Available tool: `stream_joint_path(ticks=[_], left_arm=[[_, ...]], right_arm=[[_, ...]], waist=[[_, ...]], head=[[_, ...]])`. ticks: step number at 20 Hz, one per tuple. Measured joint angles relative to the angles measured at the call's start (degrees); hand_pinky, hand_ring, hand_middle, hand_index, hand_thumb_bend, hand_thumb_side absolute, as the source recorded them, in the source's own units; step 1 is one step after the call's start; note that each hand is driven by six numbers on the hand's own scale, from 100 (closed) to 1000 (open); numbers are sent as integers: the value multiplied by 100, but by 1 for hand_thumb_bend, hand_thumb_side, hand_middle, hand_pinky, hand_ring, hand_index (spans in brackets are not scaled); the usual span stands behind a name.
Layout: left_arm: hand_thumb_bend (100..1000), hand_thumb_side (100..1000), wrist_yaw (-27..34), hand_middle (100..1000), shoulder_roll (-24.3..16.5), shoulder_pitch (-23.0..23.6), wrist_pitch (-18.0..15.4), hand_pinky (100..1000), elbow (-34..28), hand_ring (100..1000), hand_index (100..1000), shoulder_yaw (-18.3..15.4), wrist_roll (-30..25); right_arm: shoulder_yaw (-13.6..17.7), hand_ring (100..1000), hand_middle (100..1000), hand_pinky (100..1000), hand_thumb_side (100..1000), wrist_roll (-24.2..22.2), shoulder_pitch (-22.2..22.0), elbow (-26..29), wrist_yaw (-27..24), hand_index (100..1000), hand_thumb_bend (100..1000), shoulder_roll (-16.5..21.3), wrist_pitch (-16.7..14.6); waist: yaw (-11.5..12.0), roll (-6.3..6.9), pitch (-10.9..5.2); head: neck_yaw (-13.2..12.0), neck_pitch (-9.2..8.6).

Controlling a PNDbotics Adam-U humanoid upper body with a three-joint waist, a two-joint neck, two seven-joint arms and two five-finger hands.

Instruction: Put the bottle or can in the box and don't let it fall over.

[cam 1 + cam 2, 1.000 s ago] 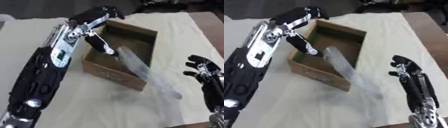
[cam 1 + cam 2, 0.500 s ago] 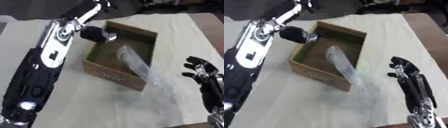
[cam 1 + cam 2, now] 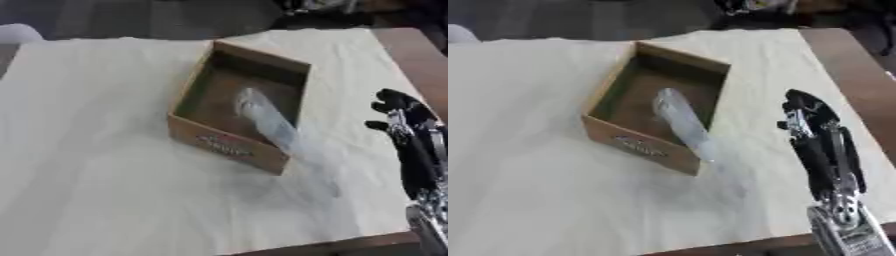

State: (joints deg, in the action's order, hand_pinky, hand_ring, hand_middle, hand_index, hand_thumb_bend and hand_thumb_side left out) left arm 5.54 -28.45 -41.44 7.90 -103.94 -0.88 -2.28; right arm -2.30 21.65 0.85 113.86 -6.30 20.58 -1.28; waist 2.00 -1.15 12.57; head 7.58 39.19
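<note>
The robot's black right hand with silver joints [image 3: 808, 116] shows at the right side, raised above the cloth with its fingers up and only slightly bent; it holds nothing and touches nothing. The left hand shows in neither view.

An open brown cardboard box [image 3: 229, 146] sits near the middle of the table, turned so that one corner points toward the near right. Its near wall carries a pale printed mark that cannot be read. Inside it lies a clear, pale plastic bottle [image 3: 264, 117], not upright but tilted: its far end is down in the box's interior and its body slants up toward the near right, where it leans on the box's rim. Whether its near end pokes out past the wall cannot be told, since that part is blurred against the cloth.

The box rests on a cream-coloured cloth [image 3: 96, 175] that covers most of the brown wooden table [image 3: 842, 65], whose bare top shows along the right edge. The right hand is well apart from the box, to its right.
</note>
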Motion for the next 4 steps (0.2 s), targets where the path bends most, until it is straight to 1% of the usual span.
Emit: stream_joint_path(ticks=[2, 4], left_arm=[[100, 675, 399, 877, -164, 444, -3, 867, -264, 660, 851, -185, 292], [100, 686, 679, 881, -241, 899, -2, 870, -472, 661, 855, -379, 561]], right_arm=[[52, 834, 796, 698, 573, 34, -33, 0, 20, 794, 100, 1, -80], [97, 835, 796, 698, 571, 68, -46, 0, 44, 794, 100, 1, -146]], waist=[[38, -43, -3], [92, -80, -3]], head=[[13, 2], [12, 2]])
